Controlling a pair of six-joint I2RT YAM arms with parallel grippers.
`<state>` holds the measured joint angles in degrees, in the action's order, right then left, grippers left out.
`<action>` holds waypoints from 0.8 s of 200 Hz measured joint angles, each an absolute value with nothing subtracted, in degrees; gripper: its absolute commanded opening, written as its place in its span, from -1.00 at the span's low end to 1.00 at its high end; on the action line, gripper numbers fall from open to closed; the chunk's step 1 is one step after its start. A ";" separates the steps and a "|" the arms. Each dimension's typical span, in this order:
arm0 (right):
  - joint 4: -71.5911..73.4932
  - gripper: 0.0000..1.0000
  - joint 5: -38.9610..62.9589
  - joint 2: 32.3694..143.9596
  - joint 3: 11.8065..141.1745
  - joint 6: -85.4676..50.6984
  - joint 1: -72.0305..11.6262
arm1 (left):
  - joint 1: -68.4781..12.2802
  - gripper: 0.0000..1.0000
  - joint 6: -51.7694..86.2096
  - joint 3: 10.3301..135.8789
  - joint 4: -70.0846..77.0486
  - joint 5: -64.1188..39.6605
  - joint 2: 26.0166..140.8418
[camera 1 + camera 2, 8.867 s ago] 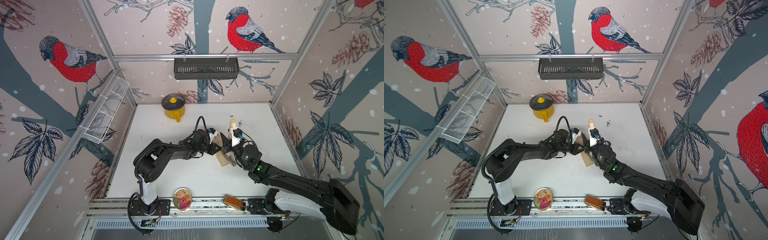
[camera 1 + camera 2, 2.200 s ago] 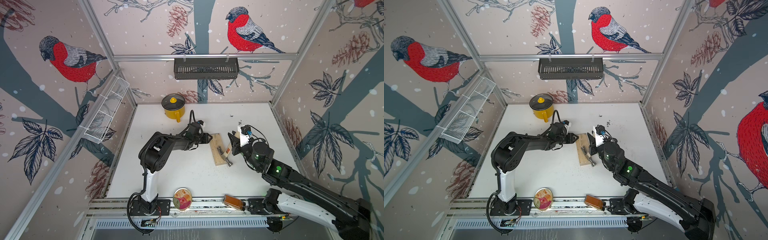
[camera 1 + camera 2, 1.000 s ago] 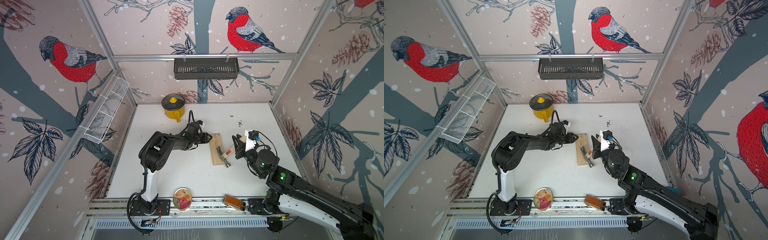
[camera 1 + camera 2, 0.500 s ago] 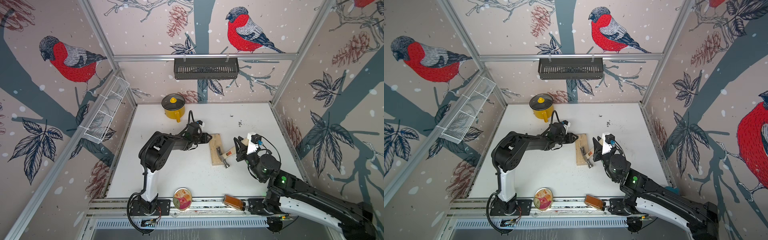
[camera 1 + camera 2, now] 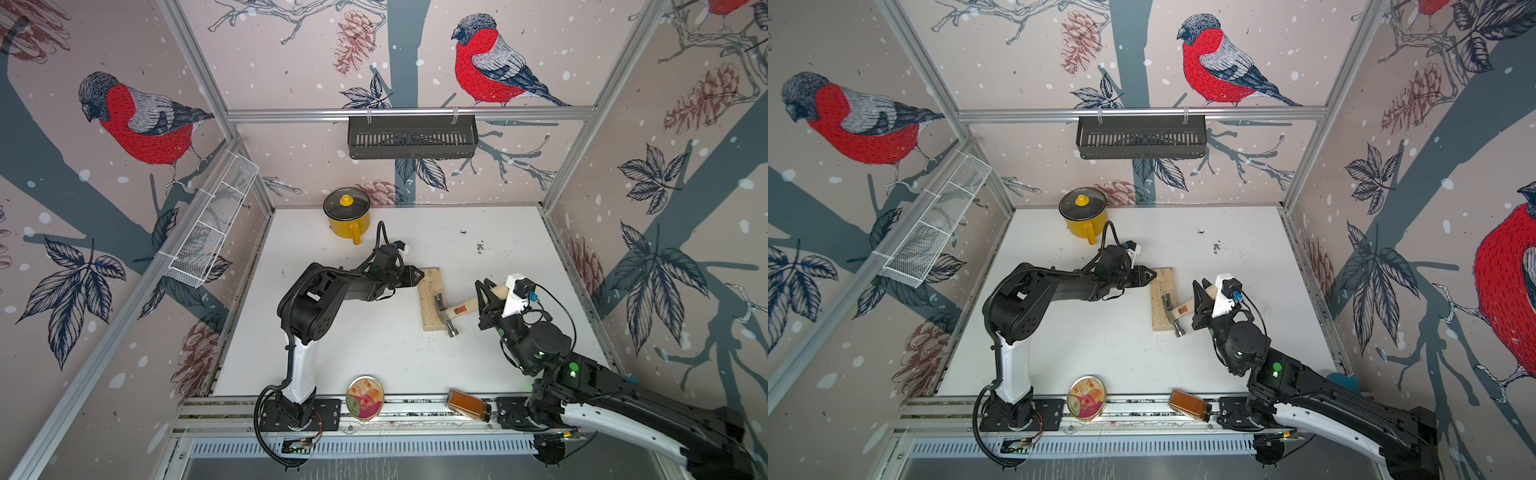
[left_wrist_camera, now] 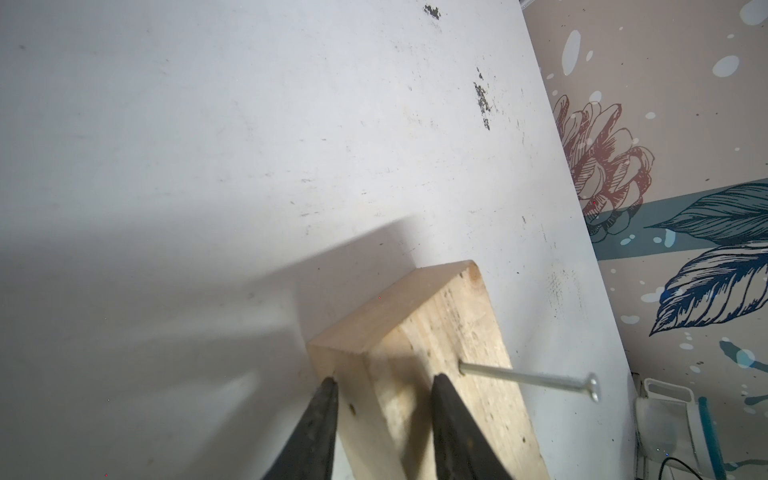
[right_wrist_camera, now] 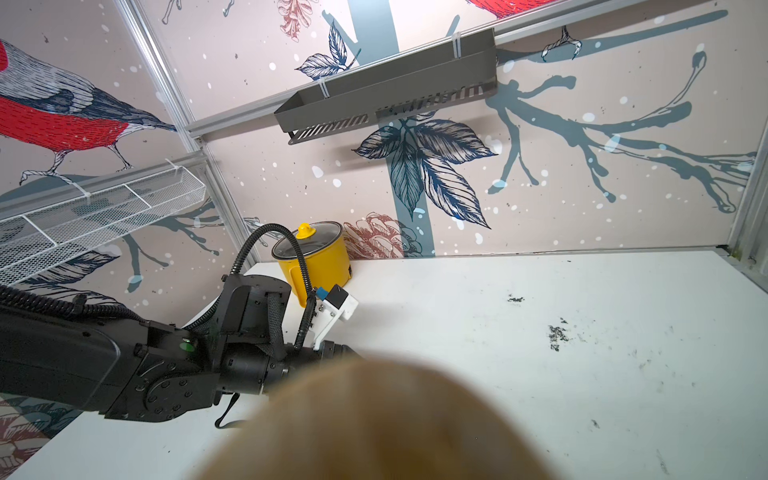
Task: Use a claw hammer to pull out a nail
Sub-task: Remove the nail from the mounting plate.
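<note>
**Top views:** stereo pair, mounted high over the front rail, facing down and toward the back wall. Far off. Both top views hold the whole counter (image 5: 519, 249), both arms and three walls, nearly alike.

**Left wrist view:** very near, low along the counter, facing the right-hand wall past the wood block (image 6: 436, 332) and nail (image 6: 528, 377).

**Right wrist view:** low, facing the back wall. The claw hammer (image 7: 374, 424) handle blurs against the lens. Shares the yellow pot (image 7: 320, 257), dark shelf (image 7: 386, 87) and left arm (image 7: 124, 365) with the top views.

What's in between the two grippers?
The wooden block, and the head of the claw hammer resting on it; both top views show this.
</note>
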<state>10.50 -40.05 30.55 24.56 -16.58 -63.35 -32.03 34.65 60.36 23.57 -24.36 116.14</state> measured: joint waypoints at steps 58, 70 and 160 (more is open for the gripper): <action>9.52 -0.99 -41.43 30.35 25.15 -16.29 -64.71 | -31.99 -0.25 34.70 60.34 23.62 -24.43 116.16; 9.17 -0.99 -41.78 30.35 25.41 -16.19 -64.95 | -31.99 -0.25 34.72 60.34 23.62 -24.45 116.16; 4.82 -0.99 -43.42 33.56 30.15 -13.21 -65.30 | -31.81 -0.25 35.24 60.29 24.03 -25.28 116.40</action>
<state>4.82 -43.42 33.56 30.15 -13.21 -65.30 -31.81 35.24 60.29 24.03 -25.28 116.40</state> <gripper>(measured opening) 0.240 0.377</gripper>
